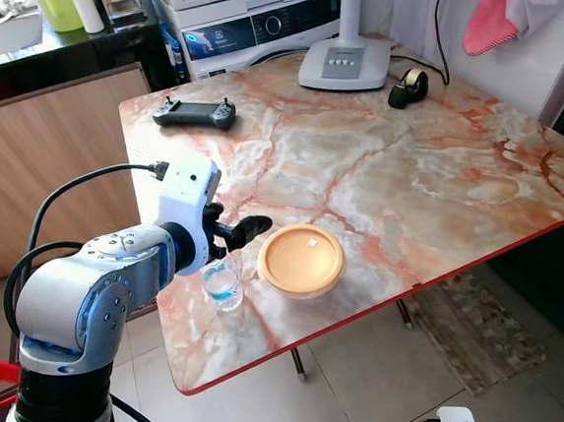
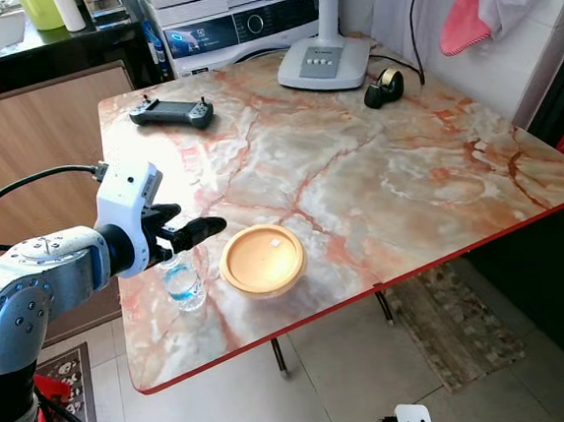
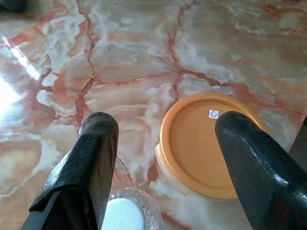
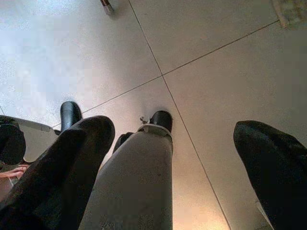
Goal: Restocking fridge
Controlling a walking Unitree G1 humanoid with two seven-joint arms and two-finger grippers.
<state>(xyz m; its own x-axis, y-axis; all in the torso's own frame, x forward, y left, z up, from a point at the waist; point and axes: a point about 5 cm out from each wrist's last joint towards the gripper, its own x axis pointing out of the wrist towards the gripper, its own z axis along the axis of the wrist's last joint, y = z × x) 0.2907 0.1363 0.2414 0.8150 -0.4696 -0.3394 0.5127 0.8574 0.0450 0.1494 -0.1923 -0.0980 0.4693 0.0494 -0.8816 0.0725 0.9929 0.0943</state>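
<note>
L claw (image 1: 249,228) spread wide, empty, over water bottle (image 1: 223,282) beside orange bowl (image 1: 300,260). R claw (image 4: 177,158) spread.

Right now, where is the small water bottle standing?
In the left eye view the small water bottle stands near the marble table's front left edge, just left of the orange lidded container, under the open left gripper.

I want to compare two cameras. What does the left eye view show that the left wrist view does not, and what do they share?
The left eye view alone adds the fan base, the black controller and the tape dispenser. The left wrist view alone adds the bottle's white cap from above, below the open fingers. Both share the left gripper, the orange lidded container, the water bottle and the marble table.
</note>
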